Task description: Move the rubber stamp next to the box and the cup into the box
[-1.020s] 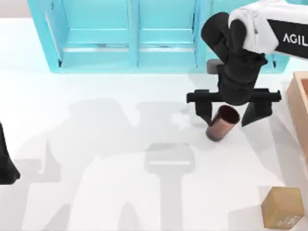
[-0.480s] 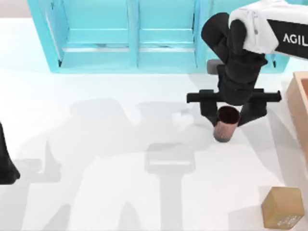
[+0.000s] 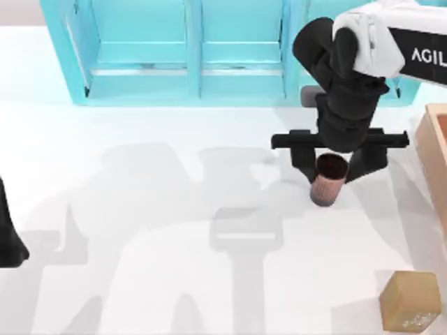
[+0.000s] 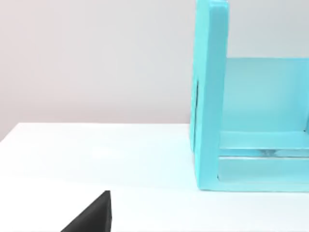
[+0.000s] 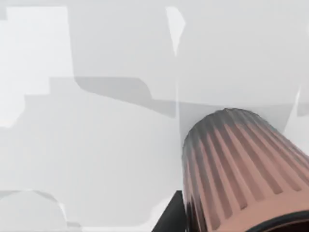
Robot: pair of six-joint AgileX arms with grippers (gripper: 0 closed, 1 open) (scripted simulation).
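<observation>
Jaws of your right gripper are sitting clamped on the cup, one finger on each side of its rim, with the dark mouth facing up toward the overhead camera. You are looking at the cup right of the table's centre, in front of the turquoise shelving unit and left of the box, whose tan-orange wall is showing at the table's right edge. Whether the cup's base is resting on the table or hanging just above it, you cannot tell. In the right wrist view the ribbed reddish-brown side of the cup is sitting close to the lens over white tabletop.

The rubber stamp is standing upright near the front right corner, well apart from the cup but close beside the box.

Your left gripper is parked at the table's left edge; you cannot tell how its jaws are standing.
</observation>
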